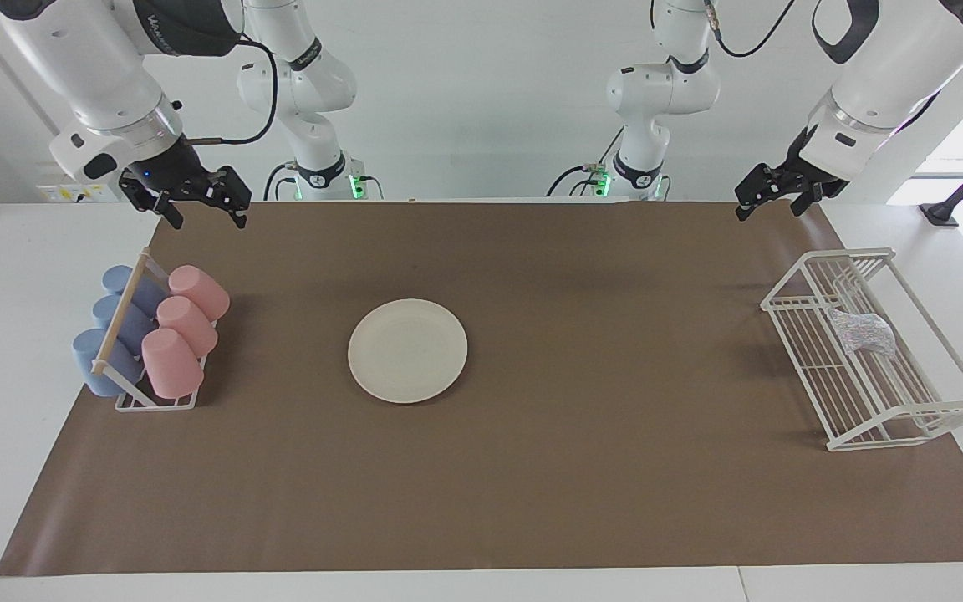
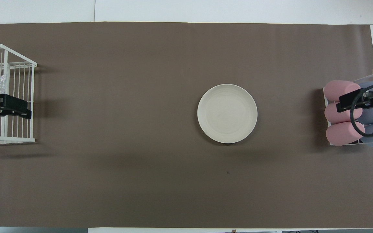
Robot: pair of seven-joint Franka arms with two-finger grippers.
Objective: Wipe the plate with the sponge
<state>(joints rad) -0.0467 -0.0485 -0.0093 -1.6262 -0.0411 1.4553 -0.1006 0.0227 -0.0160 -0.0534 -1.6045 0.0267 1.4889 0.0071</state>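
No step of the wiping has been begun, as far as can be judged: the plate (image 1: 407, 350) lies bare on the brown mat (image 1: 532, 485) near the middle of the surface, and the sponge (image 1: 863, 332) is seen resting inside the white wire rack (image 1: 908, 418) at the left arm's end of the surface, well apart from the plate. The fetching of the sponge is therefore taken to be the step in hand. For the next move, the left claw (image 1: 770, 199) would need to be lowered into the rack between its wires and closed on the small, irregular wad, which is likely to give under pressure; the rack's upright wires could be caught on the way in. The left claw is held in the air over the mat's edge close to the rack, its fingers spread wide, with nothing held or touched. The right claw (image 1: 201, 205) is likewise opened wide and empty, and is kept waiting in the air by the cup rack (image 1: 155, 401), in which pink cups (image 1: 185, 330) and blue cups (image 1: 114, 334) are stacked on their sides.
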